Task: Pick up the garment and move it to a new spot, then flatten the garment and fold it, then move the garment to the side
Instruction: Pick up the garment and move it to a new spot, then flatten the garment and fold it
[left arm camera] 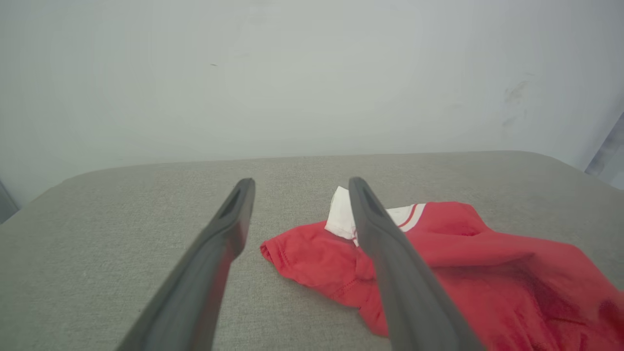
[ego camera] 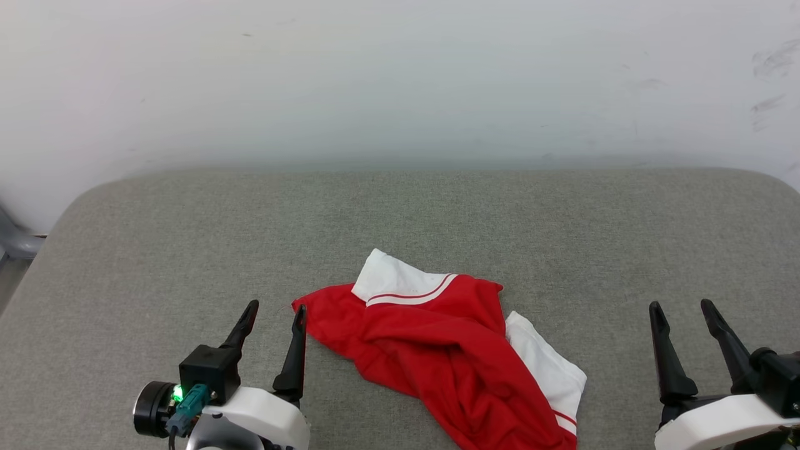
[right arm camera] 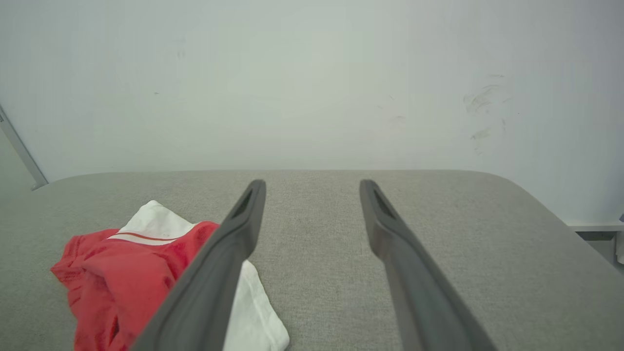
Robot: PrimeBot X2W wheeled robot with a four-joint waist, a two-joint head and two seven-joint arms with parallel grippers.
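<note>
Grey fabric surface [ego camera: 156, 250] holds the crumpled red garment [ego camera: 437, 344].

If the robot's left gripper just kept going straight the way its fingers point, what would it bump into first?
Can't say for sure. The garment's red corner lies just ahead of the inner finger of the left gripper. The gripper is higher than it, but by how much and whether it points level is unclear, so it might pass over and cross the grey table toward the white wall.

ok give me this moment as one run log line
garment: crumpled on grey surface, unheld | left claw: open, by garment's left edge | right claw: open, clear of garment | stage: pickup not yet done
</note>
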